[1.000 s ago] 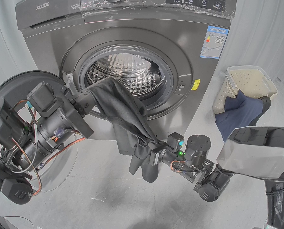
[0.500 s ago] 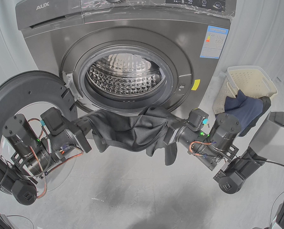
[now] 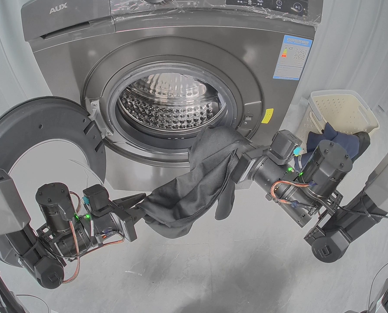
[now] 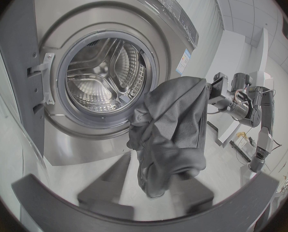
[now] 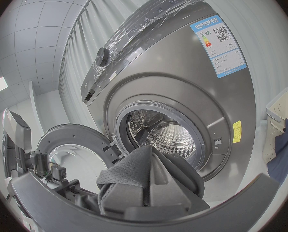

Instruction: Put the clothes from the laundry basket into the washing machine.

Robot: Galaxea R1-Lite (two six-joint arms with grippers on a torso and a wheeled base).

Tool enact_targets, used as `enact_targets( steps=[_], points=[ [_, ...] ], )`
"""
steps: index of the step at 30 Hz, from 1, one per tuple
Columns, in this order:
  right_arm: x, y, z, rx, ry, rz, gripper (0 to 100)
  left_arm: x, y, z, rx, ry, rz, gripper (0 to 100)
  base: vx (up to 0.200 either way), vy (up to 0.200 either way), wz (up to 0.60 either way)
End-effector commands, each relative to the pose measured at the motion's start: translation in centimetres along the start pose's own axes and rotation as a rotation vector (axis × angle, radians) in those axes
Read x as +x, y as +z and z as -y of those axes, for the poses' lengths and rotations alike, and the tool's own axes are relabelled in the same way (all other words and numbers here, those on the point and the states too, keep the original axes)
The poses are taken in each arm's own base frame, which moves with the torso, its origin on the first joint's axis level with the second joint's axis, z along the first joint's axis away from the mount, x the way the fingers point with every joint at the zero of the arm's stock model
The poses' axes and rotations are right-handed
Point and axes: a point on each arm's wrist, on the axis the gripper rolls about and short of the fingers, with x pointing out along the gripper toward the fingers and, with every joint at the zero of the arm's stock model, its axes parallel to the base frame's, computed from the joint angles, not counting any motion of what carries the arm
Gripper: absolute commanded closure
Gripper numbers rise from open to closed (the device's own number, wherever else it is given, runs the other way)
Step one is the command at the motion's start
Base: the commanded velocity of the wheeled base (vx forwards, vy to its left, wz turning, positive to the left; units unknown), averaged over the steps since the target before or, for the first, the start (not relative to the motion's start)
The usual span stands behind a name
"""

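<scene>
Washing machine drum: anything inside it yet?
No clothes visible: bare perforated steel drum wall. The dark grey garment hangs outside, in front of the machine. The drum's front floor is hidden behind the door seal.

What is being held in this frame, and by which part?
The right gripper clamps the dark grey garment at its upper end. The left gripper is open; the lower end only drapes over one finger.

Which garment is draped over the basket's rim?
The blue garment, hanging over the white basket beside the washer. The grey garment instead spans from the left gripper to the right gripper, before the open drum.
</scene>
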Motion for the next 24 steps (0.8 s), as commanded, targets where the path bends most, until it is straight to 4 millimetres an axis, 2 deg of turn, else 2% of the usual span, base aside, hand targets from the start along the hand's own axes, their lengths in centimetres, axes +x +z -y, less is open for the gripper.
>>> enact_targets(
  steps=[1,10,19,24],
  points=[
    [-0.1,0.3,-0.1,0.002,0.005,0.008,100,0.1,-1.0,-0.1,-0.014,0.002,-0.042,0,0.000,0.000,0.00],
    [0.0,-0.5,0.1,0.024,-0.028,-0.009,100,-1.6,-4.3,0.4,-0.007,-0.017,-0.209,0,0.000,0.000,0.00],
    [0.4,-0.1,0.0,0.024,-0.033,0.015,100,-2.8,-4.7,0.9,0.024,-0.059,-0.247,0,0.000,0.000,0.00],
    [0.3,0.1,-0.1,0.027,-0.029,0.018,100,-4.1,-5.9,1.4,0.043,-0.119,-0.321,0,0.000,0.000,0.00]
  ],
)
